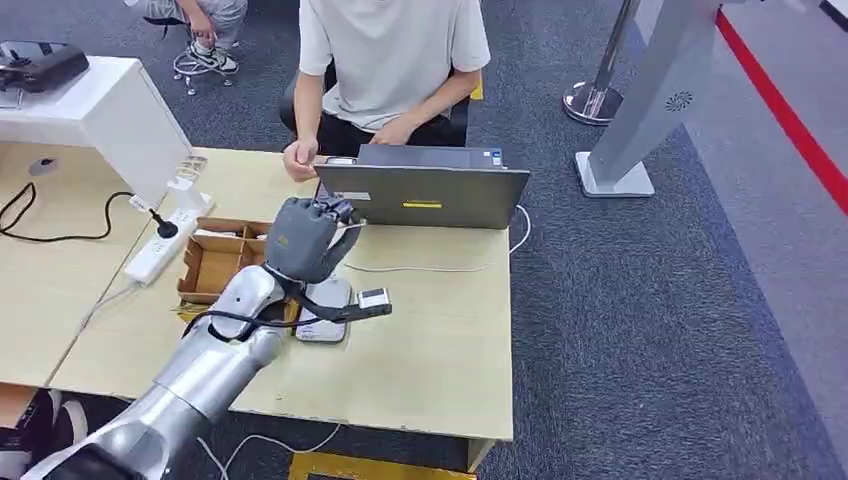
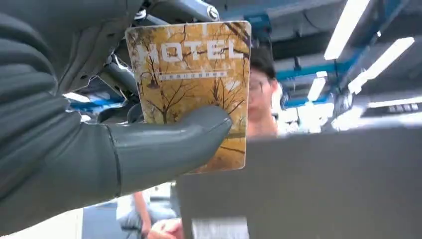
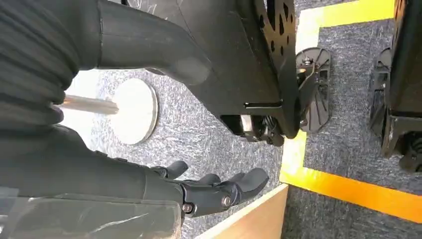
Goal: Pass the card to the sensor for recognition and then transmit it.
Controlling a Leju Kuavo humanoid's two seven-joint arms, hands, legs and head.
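Note:
A yellow card (image 2: 194, 74) printed "HOTEL" with bare trees is pinched between the thumb (image 2: 169, 144) and fingers of my left hand (image 1: 303, 238). That hand is raised above the wooden table (image 1: 440, 330), just in front of the back of the grey laptop (image 1: 425, 195). A flat white-grey sensor pad (image 1: 322, 322) lies on the table below my left forearm, partly hidden by it. My right hand (image 3: 219, 191) hangs beside the table edge over the carpet, its fingers stretched out and holding nothing.
A person (image 1: 390, 60) sits behind the laptop with a hand (image 1: 298, 158) on the table. A cardboard tray (image 1: 215, 262), a white power strip (image 1: 160, 250) and a white box (image 1: 110, 110) stand to the left. A grey gate post (image 1: 650, 100) stands at the right.

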